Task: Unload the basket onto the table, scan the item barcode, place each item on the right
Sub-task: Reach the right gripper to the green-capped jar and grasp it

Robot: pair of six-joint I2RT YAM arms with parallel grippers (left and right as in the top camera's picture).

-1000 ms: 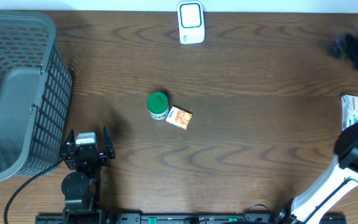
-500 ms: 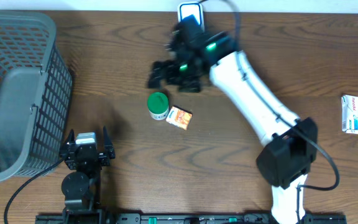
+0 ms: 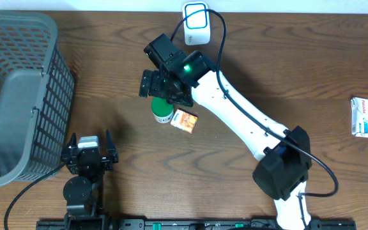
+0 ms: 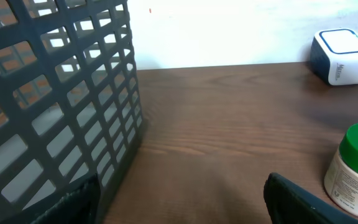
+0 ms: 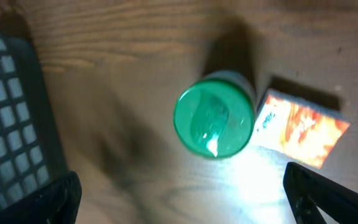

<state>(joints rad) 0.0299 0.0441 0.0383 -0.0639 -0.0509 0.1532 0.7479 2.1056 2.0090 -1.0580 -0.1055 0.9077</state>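
Note:
A white jar with a green lid (image 3: 163,113) stands upright mid-table, and a small orange box (image 3: 184,121) lies flat against its right side. The white and blue barcode scanner (image 3: 196,23) sits at the far edge. My right gripper (image 3: 161,91) hovers open just above and behind the jar. In the right wrist view the green lid (image 5: 214,118) and orange box (image 5: 303,132) lie below, ahead of the open gripper (image 5: 182,199), which holds nothing. My left gripper (image 3: 90,139) rests open and holding nothing near the front left; its view shows the jar (image 4: 356,165) and the scanner (image 4: 340,56).
A tall grey mesh basket (image 3: 18,96) fills the left side, close beside the left gripper, and its wall (image 4: 61,93) dominates the left wrist view. Two small packets (image 3: 361,117) lie at the far right edge. The right arm's white links (image 3: 235,121) cross the table's middle.
The right arm swung in from the far right edge across the table, passed the scanner, and now hangs over the green-lidded jar. The left arm, jar and box have not moved.

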